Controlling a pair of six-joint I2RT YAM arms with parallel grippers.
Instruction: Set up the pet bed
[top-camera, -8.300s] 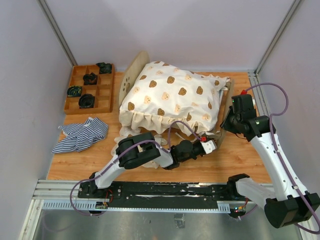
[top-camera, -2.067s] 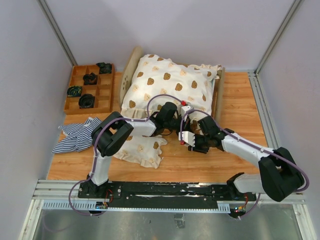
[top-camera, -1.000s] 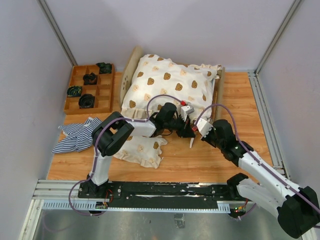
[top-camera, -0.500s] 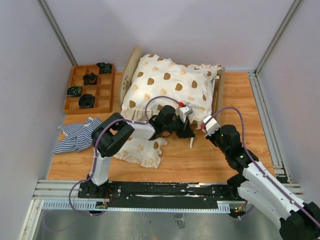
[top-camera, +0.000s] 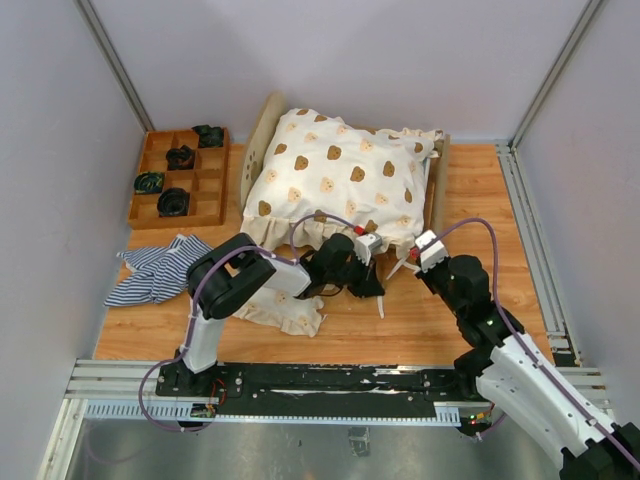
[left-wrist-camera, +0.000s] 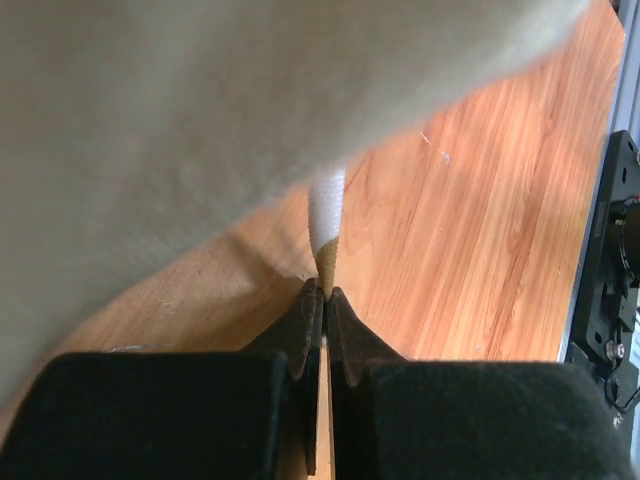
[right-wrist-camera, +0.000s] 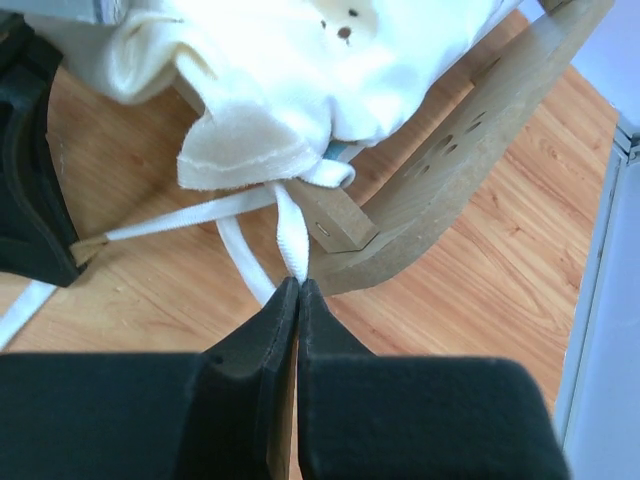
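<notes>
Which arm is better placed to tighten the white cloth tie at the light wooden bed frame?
Probably right: the right gripper is shut on the tie beside the frame; the left gripper pinches a far tip.

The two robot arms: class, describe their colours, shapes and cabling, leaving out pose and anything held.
The left arm and right arm are each built from white tubular links joined by bulky black joints, with a thin purple cable looping loosely alongside. The left end effector and right end effector each have two matte black fingers tapering to narrow tips.
</notes>
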